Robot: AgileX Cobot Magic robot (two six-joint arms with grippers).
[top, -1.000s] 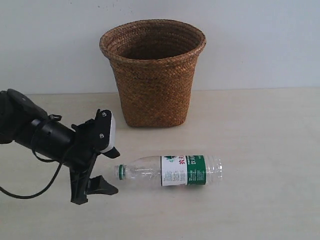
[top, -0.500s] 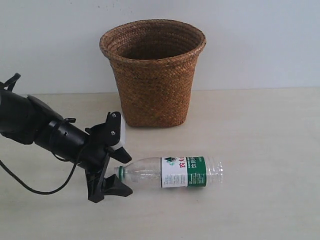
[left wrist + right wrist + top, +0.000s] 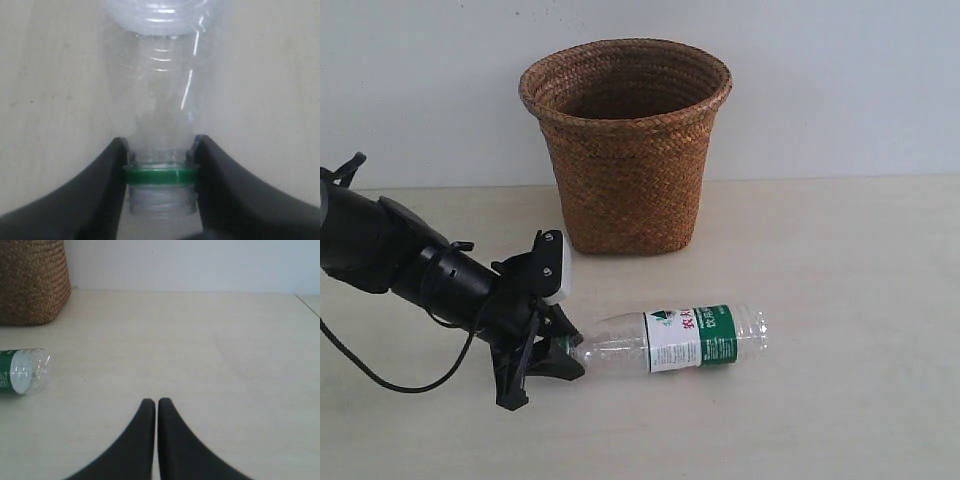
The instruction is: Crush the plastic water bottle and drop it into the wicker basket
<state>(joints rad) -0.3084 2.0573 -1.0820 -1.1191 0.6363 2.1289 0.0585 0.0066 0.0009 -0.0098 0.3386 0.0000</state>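
Observation:
The plastic water bottle [image 3: 690, 338] lies on its side on the table in front of the wicker basket [image 3: 625, 150], its neck pointing left. My left gripper [image 3: 575, 352] is shut on the neck. In the left wrist view both black fingers [image 3: 112, 170] press against the green neck ring of the bottle [image 3: 160, 90]; bare clear threads show and no cap is visible. The bottle's base end [image 3: 22, 371] and the basket's wall [image 3: 32, 285] appear in the right wrist view. My right gripper [image 3: 152, 401] is shut on nothing, over bare table, and does not appear in the exterior view.
A pale wooden table [image 3: 840, 260] runs back to a white wall. The left arm's black cable [image 3: 380, 375] trails over the table at the left. The basket stands upright near the wall, a short way behind the bottle.
My left gripper slid right onto the bottle's neck and closed on it. The bottle tilted slightly and its neck end shifted.

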